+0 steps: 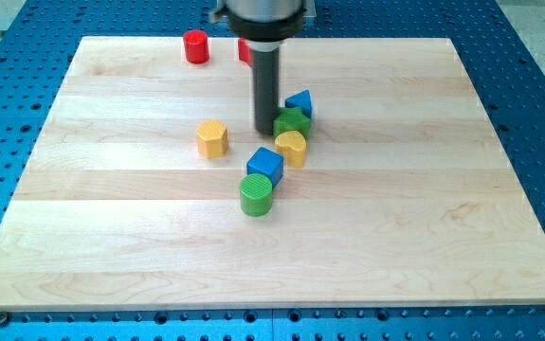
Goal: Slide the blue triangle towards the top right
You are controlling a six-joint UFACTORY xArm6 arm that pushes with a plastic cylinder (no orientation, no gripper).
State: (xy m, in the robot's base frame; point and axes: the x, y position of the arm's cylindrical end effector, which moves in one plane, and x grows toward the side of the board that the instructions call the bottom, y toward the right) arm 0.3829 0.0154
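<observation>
Task block: the small blue triangle block (299,102) sits on the pale wooden surface (424,218), above the middle of the view, touching the upper right of a green block (291,121) of unclear shape.
My tip: the lower end of the straight dark rod, my tip (266,132), rests just left of the green block, to the lower left of the blue triangle and not touching it.
Hand: there is none, so nothing opens, closes or holds; the tip only pushes.
Doing the step well: I judge the green block lies in the push line, so either push both together or come round below the triangle first.
Nearby: a yellow heart-like block (292,148), blue cube (265,165), green cylinder (256,194), yellow hexagonal block (212,138), red cylinder (195,46).
</observation>
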